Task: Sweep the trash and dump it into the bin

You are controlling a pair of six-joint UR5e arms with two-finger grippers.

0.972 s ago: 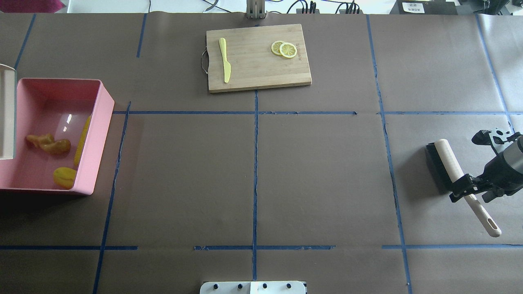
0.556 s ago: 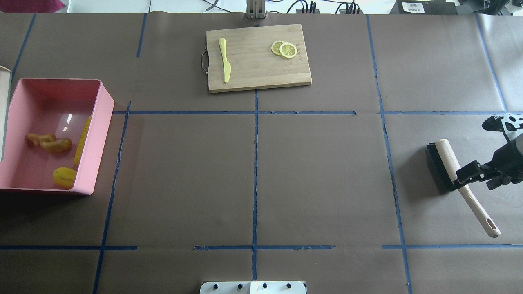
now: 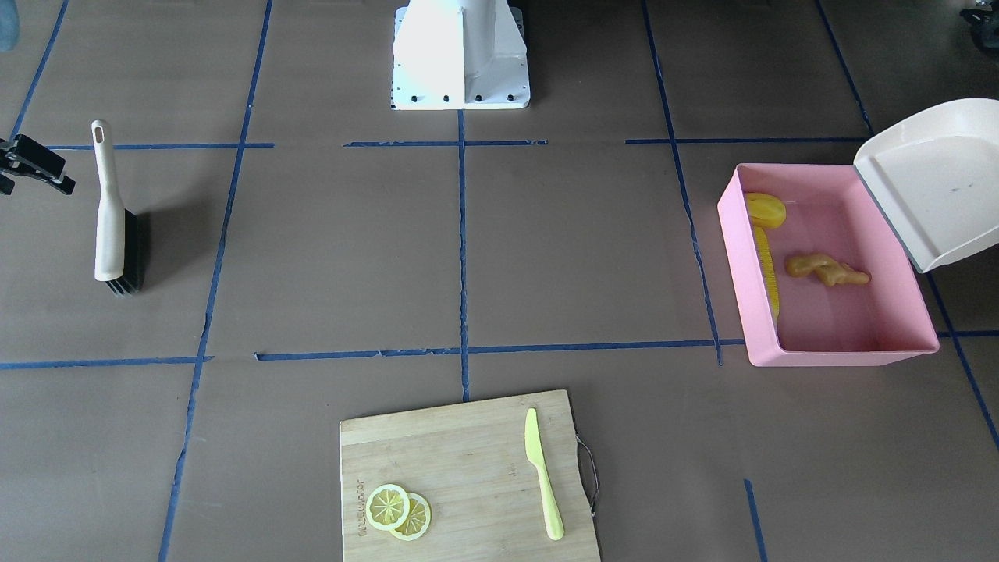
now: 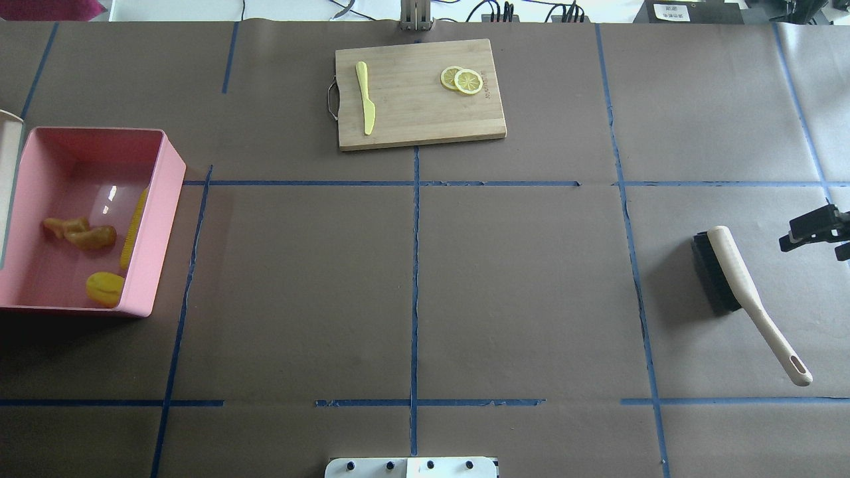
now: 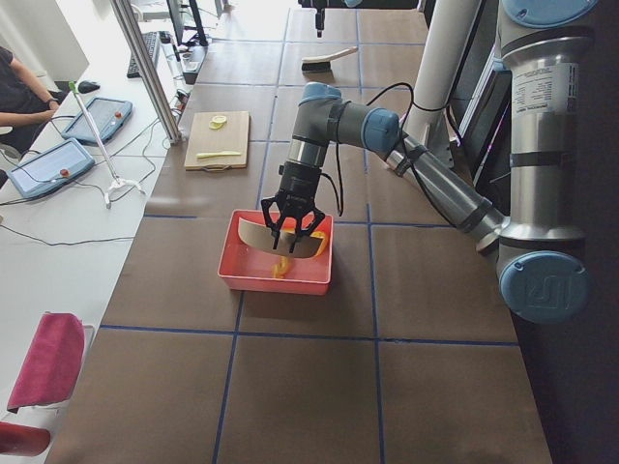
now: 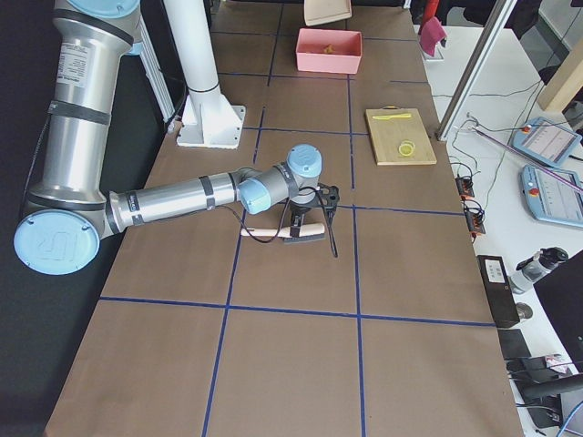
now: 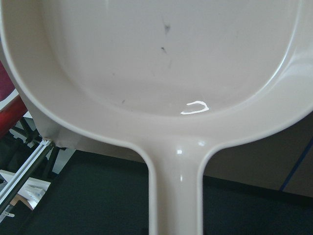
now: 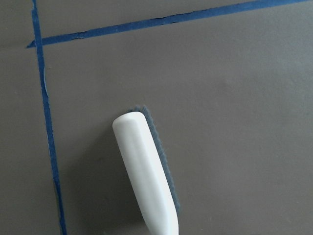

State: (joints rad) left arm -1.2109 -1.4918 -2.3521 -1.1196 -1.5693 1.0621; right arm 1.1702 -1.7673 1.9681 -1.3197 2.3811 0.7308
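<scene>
The pink bin (image 4: 166, 199) stands at the table's left end, on the right in the front view (image 3: 737, 257). In it lie the ginger root (image 4: 80, 232), the corn cob (image 4: 135, 226) and the yellow potato lump (image 4: 105, 288). The cream dustpan (image 3: 929, 179) hangs tilted over the bin's outer edge. Its handle (image 7: 176, 196) runs down to my left gripper (image 5: 295, 217), which is shut on it. My right gripper (image 4: 813, 236) is open and empty, to the right of the brush (image 4: 737, 279), which lies flat on the table.
A wooden cutting board (image 4: 418, 113) at the far middle carries a pale green knife (image 4: 365, 96) and lemon slices (image 4: 463, 79). The robot base (image 4: 412, 467) is at the near edge. Blue tape lines cross the brown table cover.
My right gripper has risen from the brush handle and drawn away to the right. The brush now lies alone. The dustpan has risen a little over the bin's outer edge.
</scene>
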